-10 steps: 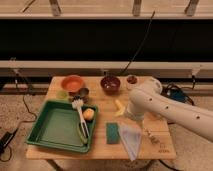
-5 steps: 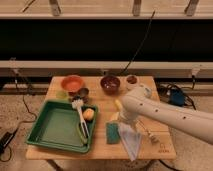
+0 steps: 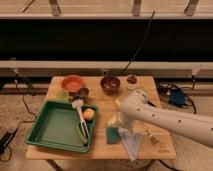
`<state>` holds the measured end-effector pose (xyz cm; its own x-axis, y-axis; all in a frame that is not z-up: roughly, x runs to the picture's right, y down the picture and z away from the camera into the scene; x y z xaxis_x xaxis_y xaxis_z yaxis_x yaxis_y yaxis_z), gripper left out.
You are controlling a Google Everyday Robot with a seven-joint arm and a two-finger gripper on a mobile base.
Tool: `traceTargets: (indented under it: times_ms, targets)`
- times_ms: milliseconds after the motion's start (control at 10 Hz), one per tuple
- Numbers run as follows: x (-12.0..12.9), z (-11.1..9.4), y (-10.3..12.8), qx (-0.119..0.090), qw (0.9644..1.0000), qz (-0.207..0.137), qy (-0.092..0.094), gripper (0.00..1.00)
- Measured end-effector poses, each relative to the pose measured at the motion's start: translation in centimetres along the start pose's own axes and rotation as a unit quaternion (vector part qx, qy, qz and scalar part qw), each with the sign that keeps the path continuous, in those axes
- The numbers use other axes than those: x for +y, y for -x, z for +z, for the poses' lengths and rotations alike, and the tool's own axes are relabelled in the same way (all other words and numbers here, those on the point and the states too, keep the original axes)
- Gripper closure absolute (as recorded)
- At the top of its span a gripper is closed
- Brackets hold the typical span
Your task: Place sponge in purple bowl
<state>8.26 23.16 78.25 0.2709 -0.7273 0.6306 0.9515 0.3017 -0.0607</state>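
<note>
Camera view: the gripper is hovering just over the sponge, jaws spread wide and gripping nothing.
The sponge is lying flat on the table right beneath the gripper, not yet grasped. The purple bowl is sitting well beyond the gripper, toward the far edge. Grasping, lifting, carrying and releasing are all looking like work remaining.

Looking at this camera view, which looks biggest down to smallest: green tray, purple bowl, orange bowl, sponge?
1. Green tray, clearly largest.
2. Orange bowl and purple bowl look alike.
3. Sponge, smallest; the claw hovers just over it.
</note>
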Motion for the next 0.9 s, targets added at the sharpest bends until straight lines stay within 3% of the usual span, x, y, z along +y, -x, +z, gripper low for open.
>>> traceTargets:
  times_ms: [900]
  targets:
    - [-2.2, 3.3, 0.7, 0.005, 0.9984, -0.044, 0.035, 0.2]
